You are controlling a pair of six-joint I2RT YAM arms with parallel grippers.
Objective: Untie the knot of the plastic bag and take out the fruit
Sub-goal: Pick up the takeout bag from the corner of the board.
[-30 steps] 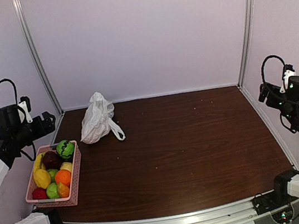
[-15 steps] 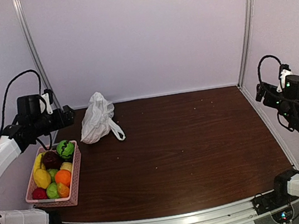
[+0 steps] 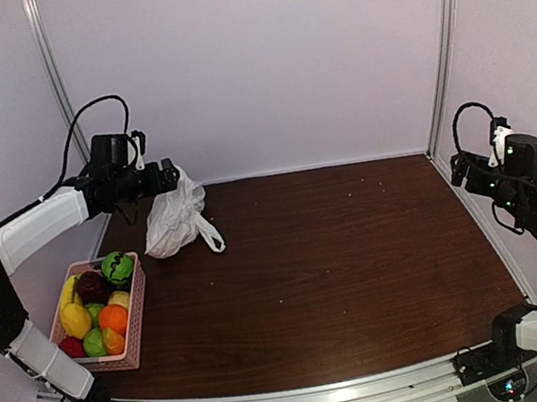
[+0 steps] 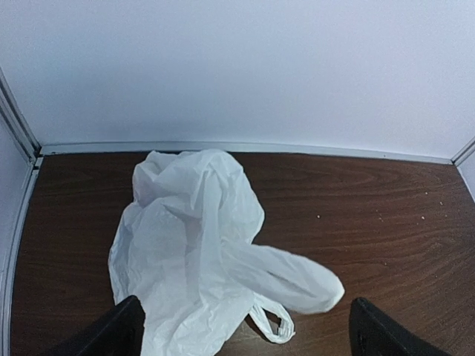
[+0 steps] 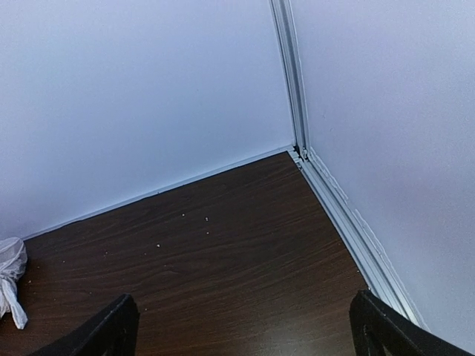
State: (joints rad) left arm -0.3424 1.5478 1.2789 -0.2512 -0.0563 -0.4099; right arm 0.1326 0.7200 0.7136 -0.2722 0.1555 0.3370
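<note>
White plastic bag [image 4: 185,252] lies crumpled on dark wood table [image 4: 386,200], toward the left side, its far end near the rail [image 4: 297,149] at the foot of the white back wall [image 4: 237,67]. One long handle loop [image 4: 297,278] sticks out to the right, flattened. A smaller thin loop [image 4: 271,324] sits at the bag's near edge. Knot not clearly made out. Left gripper [image 4: 241,337] spread wide, dark fingertips [image 4: 111,334] in both bottom corners, not touching the bag.
</note>
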